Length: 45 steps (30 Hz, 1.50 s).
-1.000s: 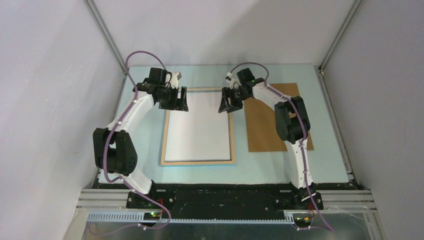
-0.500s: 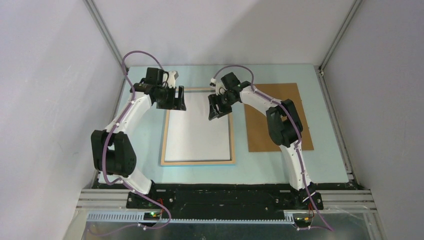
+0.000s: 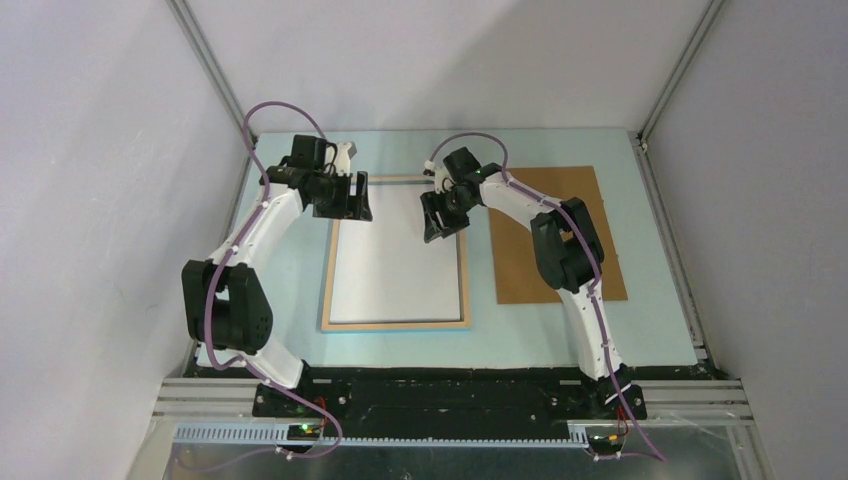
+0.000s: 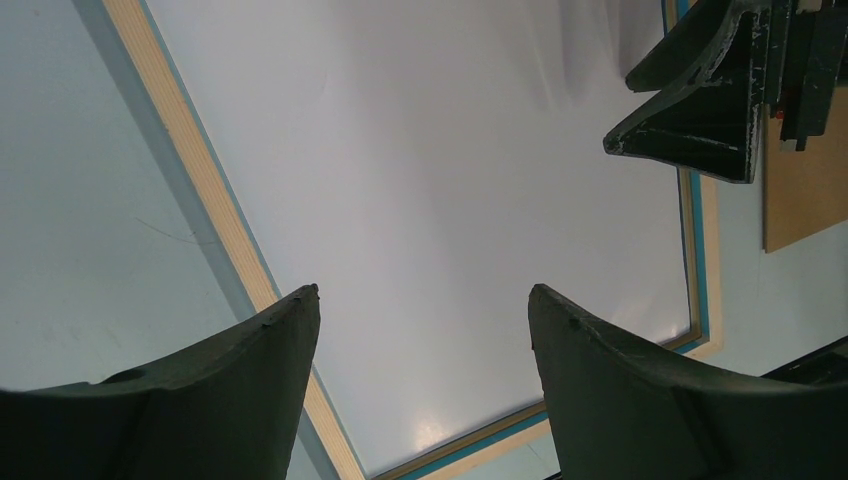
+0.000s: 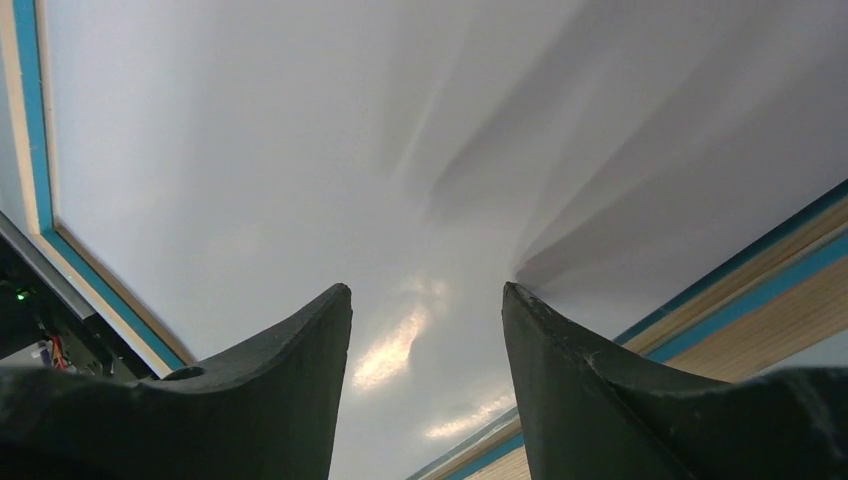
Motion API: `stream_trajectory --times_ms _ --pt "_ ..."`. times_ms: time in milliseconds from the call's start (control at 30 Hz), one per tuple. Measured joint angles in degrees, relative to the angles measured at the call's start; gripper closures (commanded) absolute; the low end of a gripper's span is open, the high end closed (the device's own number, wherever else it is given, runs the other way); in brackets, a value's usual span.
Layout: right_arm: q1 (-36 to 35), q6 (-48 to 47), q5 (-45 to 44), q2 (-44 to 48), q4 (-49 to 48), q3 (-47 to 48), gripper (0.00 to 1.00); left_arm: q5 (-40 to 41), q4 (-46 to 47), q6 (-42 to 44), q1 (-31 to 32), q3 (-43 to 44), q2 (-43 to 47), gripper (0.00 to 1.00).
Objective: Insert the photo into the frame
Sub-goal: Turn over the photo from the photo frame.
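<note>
photo [image 3: 398, 265] inside frame [image 3: 395, 325], backing board [image 3: 515, 272] right of frame

The left gripper [image 3: 347, 214], over the upper-left corner of the frame [image 3: 395, 325], and the right gripper [image 3: 438, 231], over the upper right of the photo [image 3: 395, 280], crowd the top centre. Lower down, the photo lies uncovered. The backing board [image 3: 522, 270] lies flat at right.

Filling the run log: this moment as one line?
photo: white back up, inside frame | left gripper: jaws open, empty | right gripper: jaws open, empty | backing board: beside frame
</note>
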<state>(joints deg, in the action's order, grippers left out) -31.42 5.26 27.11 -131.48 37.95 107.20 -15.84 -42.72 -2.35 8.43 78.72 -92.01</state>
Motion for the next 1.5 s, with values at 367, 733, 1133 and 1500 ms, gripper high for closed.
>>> stream_trajectory --times_ms 367,733,1133,1500 --pt "0.0 -1.1 -1.5 -0.1 0.8 0.0 0.40 -0.6 0.0 0.0 -0.2 0.0 0.0 0.19" --pt "0.0 -1.3 -1.9 -0.1 0.8 -0.2 0.40 -0.9 0.0 0.0 -0.3 0.0 0.0 0.19" --pt "0.0 -1.3 -1.9 -0.1 0.8 -0.2 0.39 -1.1 0.0 0.0 -0.4 0.0 0.0 0.19" --pt "0.1 -1.3 -1.8 -0.1 0.8 -0.2 0.38 -1.1 0.0 0.0 -0.6 0.0 0.0 0.19"
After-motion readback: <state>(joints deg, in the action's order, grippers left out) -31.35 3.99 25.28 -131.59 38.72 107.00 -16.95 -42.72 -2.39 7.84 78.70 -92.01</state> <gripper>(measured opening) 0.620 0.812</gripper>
